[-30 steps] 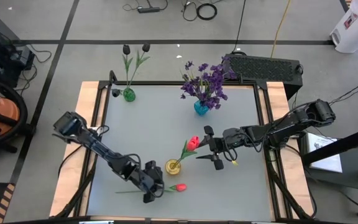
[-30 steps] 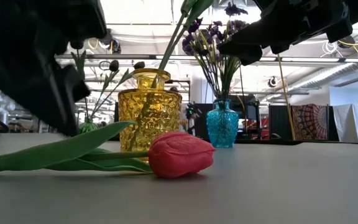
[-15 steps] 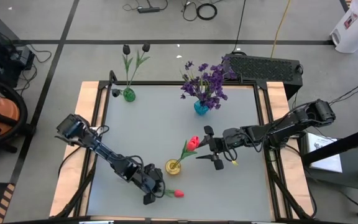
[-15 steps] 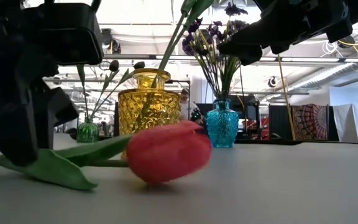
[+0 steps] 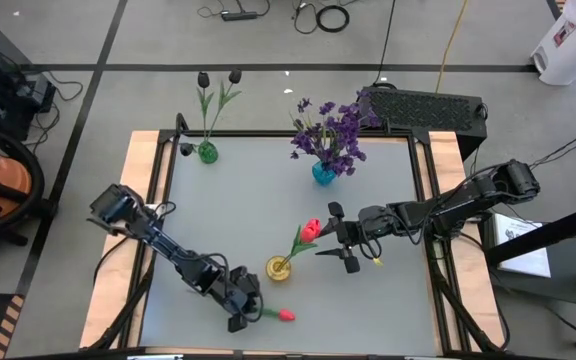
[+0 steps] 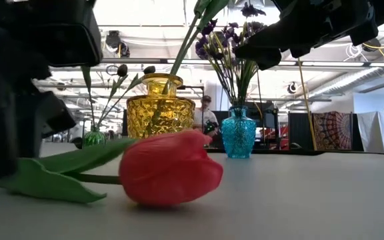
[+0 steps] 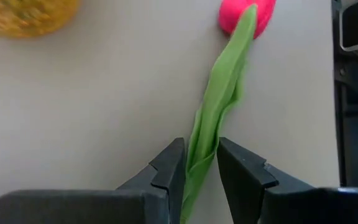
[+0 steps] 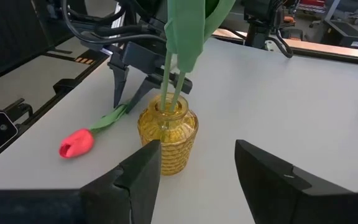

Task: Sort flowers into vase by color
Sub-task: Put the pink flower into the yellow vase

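A red-pink tulip (image 5: 285, 315) lies near the table's near edge, its bud large in the low view (image 6: 169, 167). My left gripper (image 5: 240, 303) is part open around its green leaf and stem. A yellow glass vase (image 5: 278, 268) stands just beyond it and holds another red tulip (image 5: 311, 230) by the stem. My right gripper (image 5: 341, 238) hangs open just right of that vase, touching nothing; in its wrist view the vase (image 8: 166, 134) stands in front of its fingers. Near-black tulips (image 5: 218, 78) stand in a green vase (image 5: 207, 152). Purple blooms (image 5: 330, 128) stand in a blue vase (image 5: 324, 173). My left gripper has the lying tulip's long green leaf (image 7: 202, 152), with the stem, between its two fingers (image 7: 169, 171). It comes low from the table's left. The flower runs on ahead of the fingers to the bud (image 7: 247, 15), which seems to rest on the table.
The green vase stands at the far left and the blue vase (image 6: 237, 133) at the far middle. The table has a raised wooden frame (image 5: 148, 200). A black box (image 5: 423, 108) sits past the far right corner. The grey surface on the near right is bare.
My left gripper has moved the lying tulip toward the table's near edge and swung it. The bud has slid nearer the low camera and shows larger there, and the leaf has turned with it. My right arm has kept still.
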Controlling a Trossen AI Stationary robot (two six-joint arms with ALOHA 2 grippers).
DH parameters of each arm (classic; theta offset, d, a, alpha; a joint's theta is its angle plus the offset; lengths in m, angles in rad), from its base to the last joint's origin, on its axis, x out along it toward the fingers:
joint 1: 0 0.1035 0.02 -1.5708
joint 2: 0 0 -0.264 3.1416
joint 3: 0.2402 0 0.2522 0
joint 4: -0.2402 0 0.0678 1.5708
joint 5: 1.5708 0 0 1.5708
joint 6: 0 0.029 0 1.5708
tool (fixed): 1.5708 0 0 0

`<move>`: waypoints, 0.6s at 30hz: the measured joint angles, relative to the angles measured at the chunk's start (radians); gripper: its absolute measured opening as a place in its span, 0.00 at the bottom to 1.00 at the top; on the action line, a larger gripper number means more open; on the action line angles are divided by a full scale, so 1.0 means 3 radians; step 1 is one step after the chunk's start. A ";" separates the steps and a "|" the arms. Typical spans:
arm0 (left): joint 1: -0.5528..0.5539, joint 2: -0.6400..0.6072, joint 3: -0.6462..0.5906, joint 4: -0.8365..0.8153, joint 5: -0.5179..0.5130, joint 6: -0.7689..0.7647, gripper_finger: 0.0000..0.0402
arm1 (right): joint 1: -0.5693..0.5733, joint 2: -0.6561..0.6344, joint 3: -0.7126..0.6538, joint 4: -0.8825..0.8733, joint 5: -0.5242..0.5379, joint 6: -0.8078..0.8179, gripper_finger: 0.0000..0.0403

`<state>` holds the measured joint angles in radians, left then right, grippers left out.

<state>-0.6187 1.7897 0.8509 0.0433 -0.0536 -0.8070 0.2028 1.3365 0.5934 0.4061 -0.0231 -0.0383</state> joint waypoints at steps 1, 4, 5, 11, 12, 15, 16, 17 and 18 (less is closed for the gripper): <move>-0.0017 -0.0001 0.0000 0.0000 0.0000 0.0000 0.25 | 0.0000 0.0000 0.0000 0.0001 0.0000 0.0000 0.49; -0.0057 0.0000 0.0000 0.0000 -0.0014 0.0003 0.25 | 0.0000 0.0000 0.0000 0.0001 0.0000 0.0000 0.49; -0.0066 0.0000 0.0000 0.0000 -0.0036 0.0002 0.25 | 0.0001 -0.0001 0.0000 0.0001 0.0001 0.0000 0.49; -0.0071 0.0003 0.0000 -0.0035 -0.0232 0.0021 0.25 | 0.0001 0.0000 0.0000 0.0000 0.0001 0.0000 0.49; -0.0071 0.0014 0.0000 -0.0027 -0.0262 0.0040 0.25 | 0.0001 0.0000 0.0000 0.0000 0.0001 0.0000 0.49; -0.0073 0.0066 0.0002 0.0002 -0.0319 0.0100 0.25 | 0.0000 0.0000 0.0000 0.0000 0.0001 0.0000 0.49; -0.0075 0.0089 0.0005 0.0013 -0.0334 0.0099 0.25 | 0.0001 0.0000 0.0000 0.0001 0.0000 0.0000 0.49; -0.0076 0.0107 0.0009 0.0026 -0.0335 0.0099 0.25 | 0.0001 0.0000 0.0000 0.0000 0.0001 0.0000 0.49; -0.0075 0.0120 0.0011 0.0034 -0.0334 0.0099 0.25 | 0.0001 0.0000 0.0000 0.0000 0.0000 0.0000 0.49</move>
<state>-0.6411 1.8258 0.8543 0.0536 -0.1539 -0.7774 0.2031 1.3365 0.5934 0.4061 -0.0229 -0.0383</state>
